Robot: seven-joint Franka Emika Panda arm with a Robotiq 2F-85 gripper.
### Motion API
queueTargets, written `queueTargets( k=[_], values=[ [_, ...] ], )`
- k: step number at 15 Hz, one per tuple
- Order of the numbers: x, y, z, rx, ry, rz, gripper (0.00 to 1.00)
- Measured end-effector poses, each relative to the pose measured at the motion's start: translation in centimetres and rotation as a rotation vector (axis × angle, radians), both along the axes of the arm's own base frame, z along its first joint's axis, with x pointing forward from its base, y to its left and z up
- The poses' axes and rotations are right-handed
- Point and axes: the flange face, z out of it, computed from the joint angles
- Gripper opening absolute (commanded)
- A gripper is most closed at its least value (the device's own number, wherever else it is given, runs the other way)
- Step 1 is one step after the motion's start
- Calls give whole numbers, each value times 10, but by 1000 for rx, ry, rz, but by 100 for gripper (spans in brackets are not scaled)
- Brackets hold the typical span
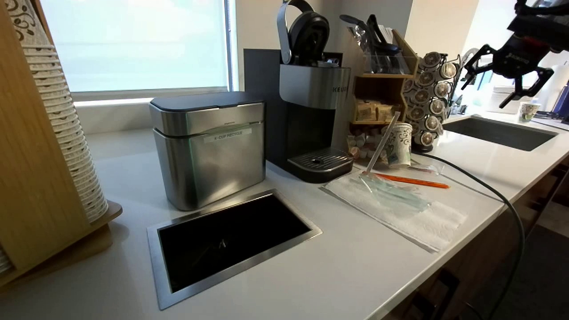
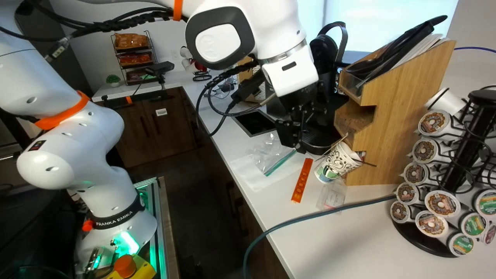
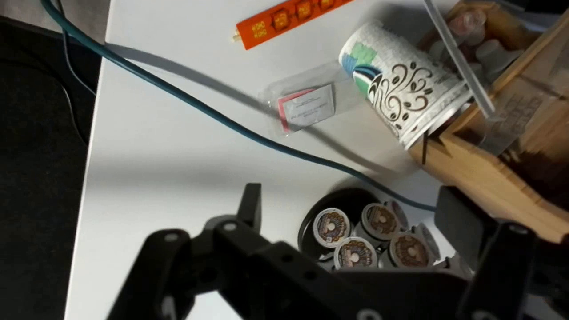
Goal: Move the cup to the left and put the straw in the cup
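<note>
In an exterior view, the label (image 1: 227, 135) on the metal canister (image 1: 213, 166), left of centre, reads "K-CUP RECYCLE"; the coffee maker (image 1: 312, 89), upper centre, shows "KEU", then blurs. In an exterior view, lower left, the robot arm (image 2: 77, 153) bears "FRANKA EMIKA" on a black band (image 2: 116, 220).

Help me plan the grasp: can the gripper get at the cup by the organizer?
Likely yes: the gripper is open and one side of the cup looks clear, though straw and organizer crowd its rim.
</note>
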Motion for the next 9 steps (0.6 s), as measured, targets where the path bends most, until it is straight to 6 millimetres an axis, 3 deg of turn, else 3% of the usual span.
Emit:
queueTargets(
  k=[6, 9],
  values=[
    [9, -8, -11, 56, 38, -51, 100],
    [8, -26, -22, 164, 113, -94, 100]
  ],
)
